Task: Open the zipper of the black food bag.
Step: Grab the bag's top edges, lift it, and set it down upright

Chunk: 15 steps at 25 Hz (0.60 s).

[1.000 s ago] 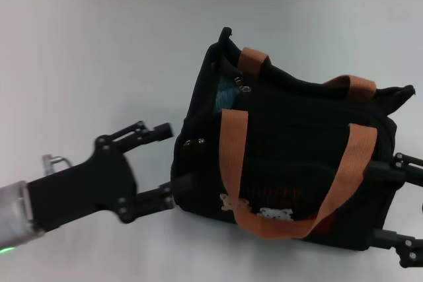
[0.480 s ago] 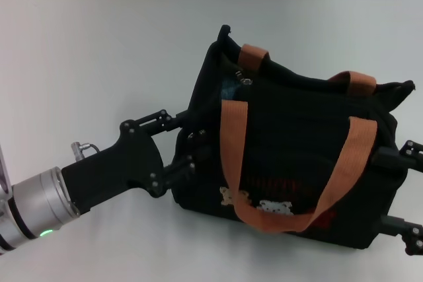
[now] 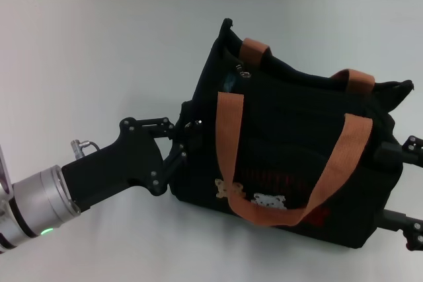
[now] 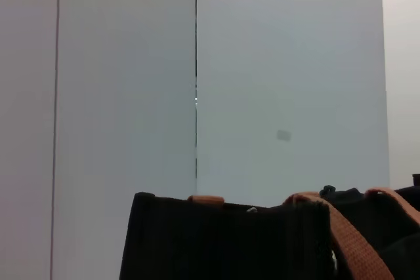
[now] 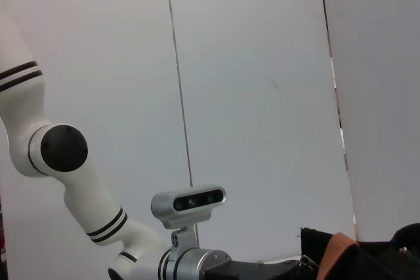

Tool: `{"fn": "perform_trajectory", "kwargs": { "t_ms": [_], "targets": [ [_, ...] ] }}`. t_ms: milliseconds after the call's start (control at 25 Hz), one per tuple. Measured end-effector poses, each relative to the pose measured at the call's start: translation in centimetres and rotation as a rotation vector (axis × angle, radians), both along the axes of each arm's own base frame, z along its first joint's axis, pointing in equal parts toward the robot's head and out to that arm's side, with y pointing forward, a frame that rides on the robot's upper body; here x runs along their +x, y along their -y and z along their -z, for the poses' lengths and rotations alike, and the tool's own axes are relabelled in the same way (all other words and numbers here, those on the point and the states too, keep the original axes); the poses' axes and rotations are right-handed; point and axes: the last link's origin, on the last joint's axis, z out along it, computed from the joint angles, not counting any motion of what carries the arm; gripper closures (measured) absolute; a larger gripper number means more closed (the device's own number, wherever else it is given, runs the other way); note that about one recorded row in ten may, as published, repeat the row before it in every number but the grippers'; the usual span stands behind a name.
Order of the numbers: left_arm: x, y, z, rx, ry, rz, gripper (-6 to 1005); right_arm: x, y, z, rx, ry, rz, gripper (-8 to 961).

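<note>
The black food bag stands on the white table, its orange-brown handles draped over the near side. The zipper runs along the top rim, with its small silver pull tab near the bag's far left corner. My left gripper is at the bag's left end panel, its fingers drawn together on the fabric. My right gripper straddles the bag's right end with its fingers wide apart. The left wrist view shows only the bag's top edge and a strap.
The white table stretches to the left of the bag and behind it. A grey panelled wall rises behind the table. In the right wrist view, the left arm's wrist camera shows beside the bag's corner.
My left gripper moved right to the bag's left end and its fingers narrowed onto the fabric. The bag shifted slightly, and the right gripper rose a little.
</note>
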Motion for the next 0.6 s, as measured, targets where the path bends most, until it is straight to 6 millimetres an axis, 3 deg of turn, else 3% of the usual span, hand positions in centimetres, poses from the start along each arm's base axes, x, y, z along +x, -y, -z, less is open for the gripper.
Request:
{"fn": "perform_trajectory", "kwargs": {
  "t_ms": [360, 560, 600],
  "targets": [
    [-0.1, -0.6, -0.7, 0.132, 0.025, -0.027, 861, -0.2, -0.4, -0.3, 0.035, -0.021, 0.002, 136],
    [0.3, -2.1, -2.8, 0.239, -0.004, 0.064, 880, -0.3, -1.2, -0.7, 0.138, -0.128, 0.063, 138],
    [1.0, -2.9, -4.1, 0.317, -0.021, 0.143, 881, -0.3, -1.6, -0.8, 0.16, -0.159, 0.091, 138]
  ]
}}
